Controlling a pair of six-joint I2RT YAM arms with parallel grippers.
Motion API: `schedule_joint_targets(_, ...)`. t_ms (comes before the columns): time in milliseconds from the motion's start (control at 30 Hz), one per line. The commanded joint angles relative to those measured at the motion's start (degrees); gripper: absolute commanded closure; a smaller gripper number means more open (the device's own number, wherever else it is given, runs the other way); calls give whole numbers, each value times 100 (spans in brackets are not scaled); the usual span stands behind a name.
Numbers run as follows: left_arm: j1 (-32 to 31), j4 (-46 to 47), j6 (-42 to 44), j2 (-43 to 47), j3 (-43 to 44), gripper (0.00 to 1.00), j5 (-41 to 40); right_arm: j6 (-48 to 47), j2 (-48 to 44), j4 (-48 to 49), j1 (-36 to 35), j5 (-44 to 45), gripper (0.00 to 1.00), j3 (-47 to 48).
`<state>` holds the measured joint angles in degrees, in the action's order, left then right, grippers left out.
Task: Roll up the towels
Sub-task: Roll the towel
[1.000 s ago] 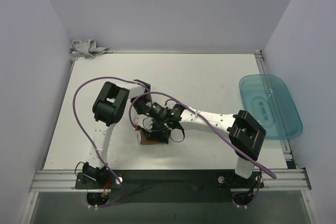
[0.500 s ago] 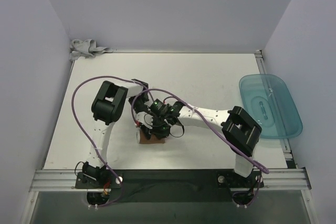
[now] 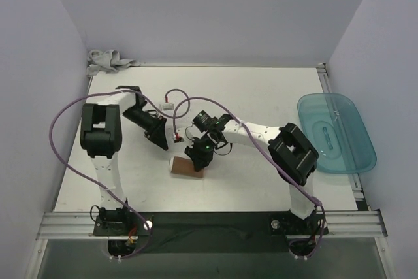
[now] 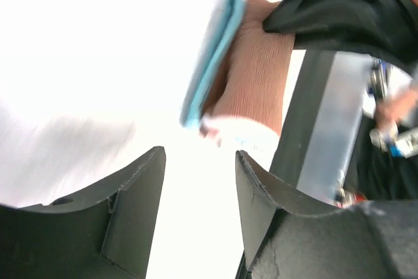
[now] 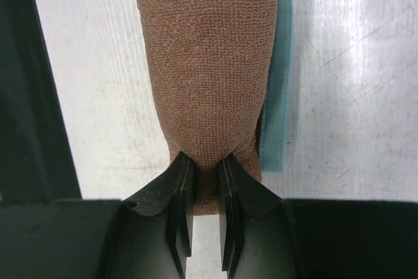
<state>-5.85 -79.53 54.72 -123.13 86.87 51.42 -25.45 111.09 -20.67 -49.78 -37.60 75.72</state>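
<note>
The rust-brown towel [image 3: 183, 165] lies rolled on the white table near the front, with a light blue strip [image 5: 277, 96] along one side. My right gripper [image 3: 200, 157] is shut on the roll's right end, pinching a fold of brown cloth [image 5: 209, 63] between its fingers [image 5: 179, 181]. My left gripper [image 3: 164, 145] hangs open just up and left of the roll, apart from it. In the left wrist view the roll [image 4: 255, 76] lies beyond those empty jaws [image 4: 199, 158]. The light grey towel [image 3: 107, 61] sits crumpled in the far left corner.
A translucent teal tray [image 3: 337, 132] rests at the table's right edge. Purple cables loop over both arms. White walls close in the back and sides.
My left arm has pulled back up and left off the rust-brown roll, its jaws opening. My right gripper has closed on the roll's end and shifted slightly.
</note>
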Motion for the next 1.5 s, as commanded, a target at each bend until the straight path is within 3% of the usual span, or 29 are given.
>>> schedule_joint_targets(0, 556, 297, -30, 588, -292, 43, 481, 233, 536, -1185, 152, -396, 100, 56)
schedule_joint_targets(100, 979, 814, -757, 913, -688, 42, 737, 321, 738, -1334, 302, -554, 100, 301)
schedule_joint_targets(267, 998, 2439, -2173, 1695, -2102, 34, 695, 436, 1002, -1580, 425, -739, 100, 680)
schedule_joint_targets(433, 901, 3205, -3256, 1924, -2411, 26, 650, 480, 1222, -1818, 513, -897, 100, 1014)
schedule_joint_targets(800, 287, 3259, -3652, 1494, -2499, 25, 1010, 647, 1758, -2029, 935, -1337, 100, 1462)
schedule_joint_targets(1133, 251, 3628, -3942, 1432, -2903, 25, 1555, 840, 1960, -2029, 1199, -1522, 100, 1691)
schedule_joint_targets(1467, 57, 3830, -4031, 1002, -2842, 38, 1599, 946, 2040, -2029, 1190, -1460, 100, 1849)
